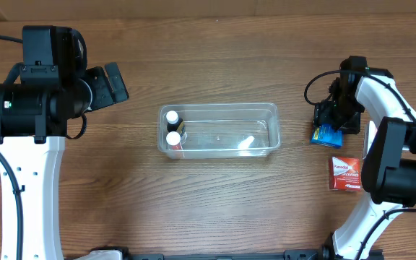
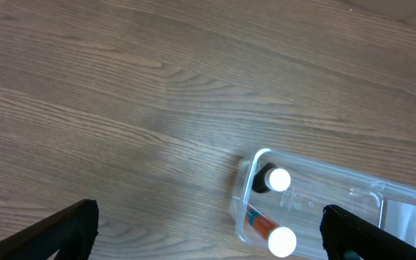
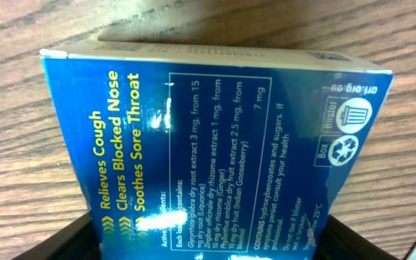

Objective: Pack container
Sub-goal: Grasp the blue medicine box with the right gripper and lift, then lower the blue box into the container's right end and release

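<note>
Clear plastic is being shown once only: the single container [image 1: 222, 106] is lying at the centre of the table [image 1: 215, 43] in the overhead view. Two white-capped bottles [image 1: 172, 115] are being kept upright inside it, side by side at its 9 o'clock end. One small white patch of glare is showing towards its 4 o'clock corner.

Three cardboard boxes are being seen outside the tub. One blue box [image 3: 215, 144] is sitting at the container's 3 o'clock, one white box is being partly hidden by the right arm, and one red box [image 1: 345, 173] is lying at the blue one's 5 o'clock, well apart from the tub. Its white lettering seems to read "Panadol".

The blue box is being clamped between the jaws of the right gripper [image 3: 208, 242]. Yellow lines on it are being read as "Relieves Cough", "Clears Blocked Nose" and "Soothes Sore Throat". White print is listing "Glycyrrhiza glabra dry root extract 3 mg", and the recycling marks are being labelled "Box" and "Blister".

The left gripper [image 2: 208, 217] is being held wide apart and empty, at the container's 10 o'clock.
</note>
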You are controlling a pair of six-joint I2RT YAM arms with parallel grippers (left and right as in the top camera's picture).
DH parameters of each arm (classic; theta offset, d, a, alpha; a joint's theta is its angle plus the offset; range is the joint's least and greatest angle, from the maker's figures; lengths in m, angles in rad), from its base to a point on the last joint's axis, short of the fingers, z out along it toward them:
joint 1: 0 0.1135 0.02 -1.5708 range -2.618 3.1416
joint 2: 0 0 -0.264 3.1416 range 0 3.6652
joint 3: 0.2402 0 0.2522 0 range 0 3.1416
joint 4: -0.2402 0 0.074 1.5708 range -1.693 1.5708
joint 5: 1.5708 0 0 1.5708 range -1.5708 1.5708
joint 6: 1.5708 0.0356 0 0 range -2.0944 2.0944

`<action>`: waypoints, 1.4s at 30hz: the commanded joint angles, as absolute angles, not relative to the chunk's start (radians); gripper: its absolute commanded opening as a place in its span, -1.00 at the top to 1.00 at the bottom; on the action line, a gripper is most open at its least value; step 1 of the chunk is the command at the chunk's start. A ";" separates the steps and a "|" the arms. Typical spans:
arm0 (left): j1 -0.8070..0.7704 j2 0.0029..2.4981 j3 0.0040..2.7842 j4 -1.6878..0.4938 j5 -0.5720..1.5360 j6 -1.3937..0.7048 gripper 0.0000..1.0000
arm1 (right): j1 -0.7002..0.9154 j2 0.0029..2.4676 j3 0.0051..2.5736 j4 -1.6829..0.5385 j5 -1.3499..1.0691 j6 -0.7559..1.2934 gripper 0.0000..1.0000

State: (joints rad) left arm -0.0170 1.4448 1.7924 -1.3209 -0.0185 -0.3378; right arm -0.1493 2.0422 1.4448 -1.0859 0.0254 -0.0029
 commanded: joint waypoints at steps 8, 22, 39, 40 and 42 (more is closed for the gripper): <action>-0.012 1.448 1.808 -1.327 -0.007 -0.344 -1.00 | 0.009 1.504 1.567 -1.242 -0.167 0.004 -0.40; -0.012 1.448 1.808 -1.348 -0.007 -0.344 -1.00 | 0.405 1.678 1.418 -1.100 -0.102 0.241 -0.41; -0.012 1.448 1.808 -1.350 -0.011 -0.336 -1.00 | 0.399 1.764 1.616 -1.176 0.081 0.237 -1.00; -0.012 1.448 1.808 -1.349 -0.011 -0.336 -1.00 | 0.385 1.731 1.678 -1.209 0.140 0.242 -1.00; -0.012 1.448 1.808 -1.350 -0.011 -0.336 -1.00 | 0.320 1.648 1.788 -1.247 0.226 0.257 -1.00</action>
State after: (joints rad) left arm -0.0170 1.4448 1.7924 -1.3525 -0.0185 -0.3374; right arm 0.3931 1.7939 1.6470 -1.2266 0.0647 0.2359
